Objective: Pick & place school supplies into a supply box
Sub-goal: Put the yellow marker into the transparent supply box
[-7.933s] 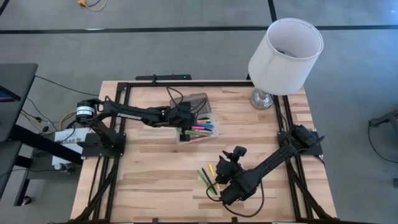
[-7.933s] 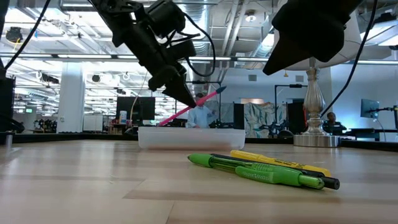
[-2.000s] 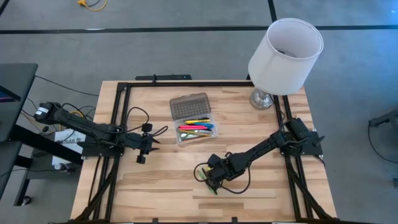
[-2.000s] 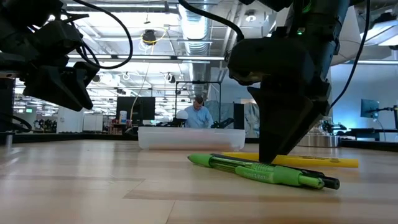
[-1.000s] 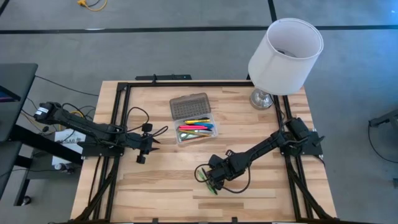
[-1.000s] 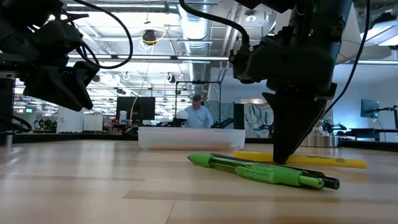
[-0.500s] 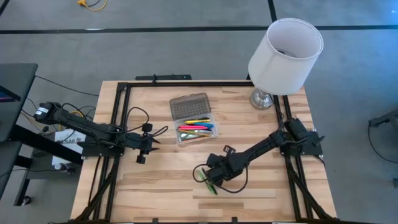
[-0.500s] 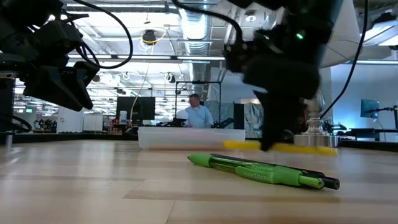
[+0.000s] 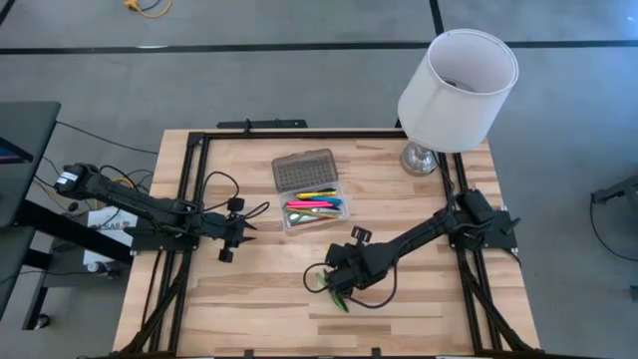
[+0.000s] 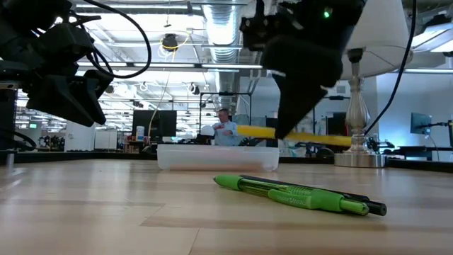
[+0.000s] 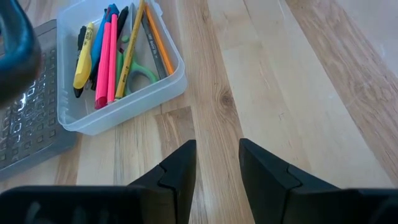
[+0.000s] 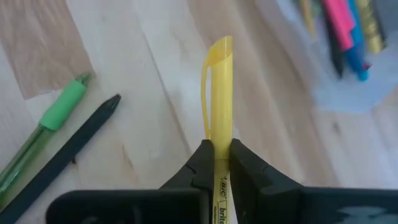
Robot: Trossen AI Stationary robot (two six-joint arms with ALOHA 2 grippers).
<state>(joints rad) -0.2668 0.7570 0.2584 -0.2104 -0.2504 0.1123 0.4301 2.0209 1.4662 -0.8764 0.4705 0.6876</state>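
Over on the left, the left gripper [image 9: 242, 227] waits near the table's left edge, its fingers [image 11: 180, 171] parted with nothing between them. Just right of it sits the supply box [image 9: 317, 214], lid folded back on the far side, already holding pink, orange, yellow and blue pens and the green-handled scissors [image 11: 138, 76]. Further right and nearer, the right gripper [image 9: 337, 282] has its jaws pinched on a yellow pen [image 10: 297, 134], lifted clear of the wood and held roughly level. Below it, a green pen [image 10: 290, 193] and a black pen [image 12: 68, 149] lie on the table.

I'd carry the pen toward the far left at this height, clear the box's near wall, turn it parallel with the pens inside, then lower before letting go so it doesn't bounce out.
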